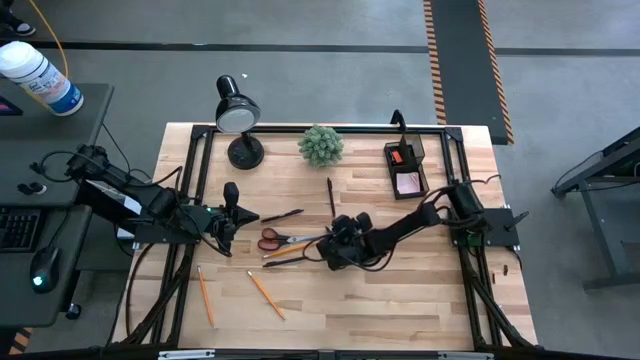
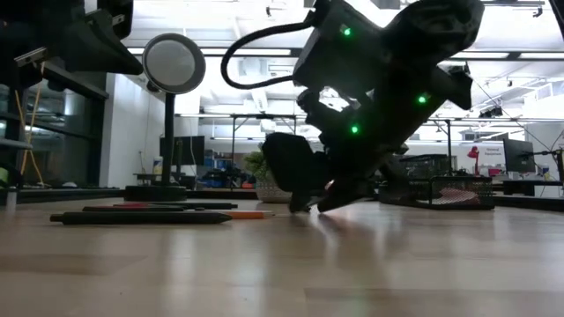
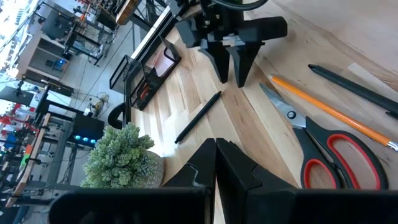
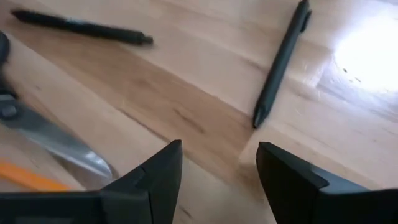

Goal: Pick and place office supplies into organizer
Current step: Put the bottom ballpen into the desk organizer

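The right gripper point(image 4: 217, 168), fingers apart and empty, faces the slim black pen point(image 4: 281, 62) lying just ahead — long axis pointing away; the left gripper point(image 3: 216, 163), pressed shut, waits farther off.

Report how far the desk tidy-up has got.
Done: the organizer holds a pink pad and a red item. In hand: nothing; the right gripper is open, low near a black pen. Left: scissors, pens, pencils on the table.
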